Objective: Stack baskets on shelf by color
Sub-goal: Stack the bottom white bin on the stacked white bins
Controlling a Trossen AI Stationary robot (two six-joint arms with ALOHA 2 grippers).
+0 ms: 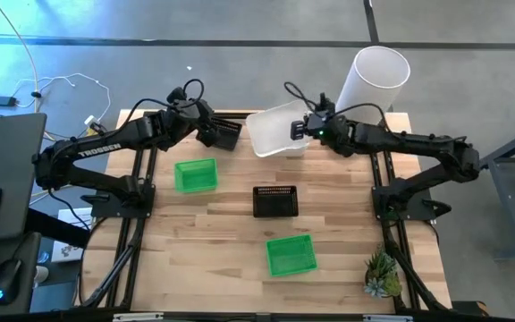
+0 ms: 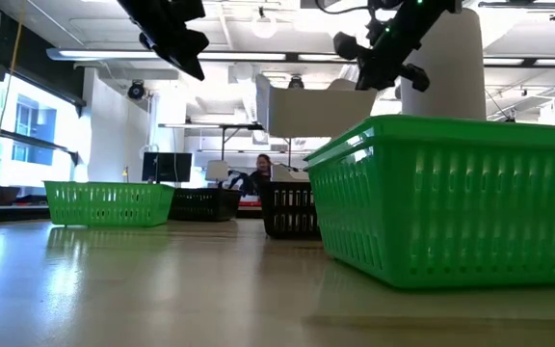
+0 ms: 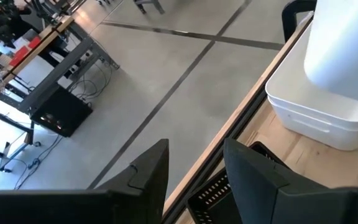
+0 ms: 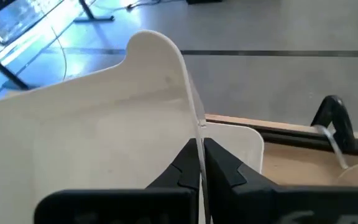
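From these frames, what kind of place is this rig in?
Probably an open robotics lab or workshop: a bare concrete floor around the wooden table, a computer desk with loose cables beside it, and workbenches under ceiling strip lights behind.

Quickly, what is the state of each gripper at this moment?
Left gripper: fingers open, holding nothing, above the black basket at the table's far edge.
Right gripper: fingers closed on the rim of a white basket, lifted and tilted.
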